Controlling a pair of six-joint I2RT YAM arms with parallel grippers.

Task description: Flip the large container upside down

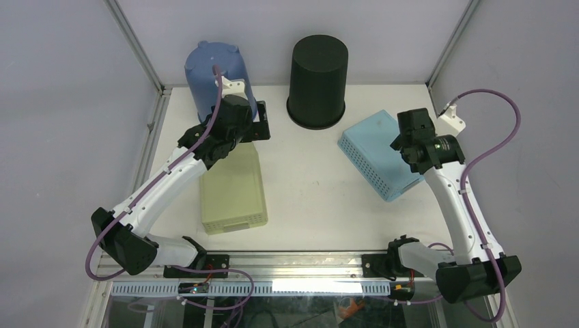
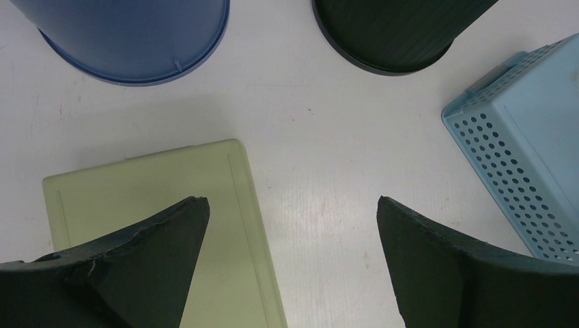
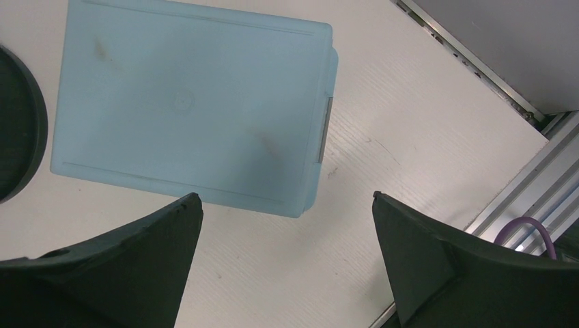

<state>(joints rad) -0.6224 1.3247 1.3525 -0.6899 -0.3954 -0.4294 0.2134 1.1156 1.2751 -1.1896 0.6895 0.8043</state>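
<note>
Four containers stand mouth down on the white table; which one is the large container I cannot tell. A blue bucket (image 1: 217, 75) (image 2: 136, 34) and a black bucket (image 1: 317, 78) (image 2: 396, 31) are at the back. A pale green bin (image 1: 232, 191) (image 2: 157, 184) lies at the left and a light blue perforated basket (image 1: 379, 154) (image 2: 526, 157) (image 3: 191, 102) at the right. My left gripper (image 1: 256, 126) (image 2: 292, 201) hovers open over the green bin's far right corner. My right gripper (image 1: 415, 121) (image 3: 285, 196) hovers open over the blue basket. Neither holds anything.
Grey enclosure walls and metal frame posts border the table at the back and sides. An aluminium rail (image 1: 293, 260) runs along the near edge, and another rail (image 3: 519, 198) lies close to my right gripper. Purple cables loop off both arms.
</note>
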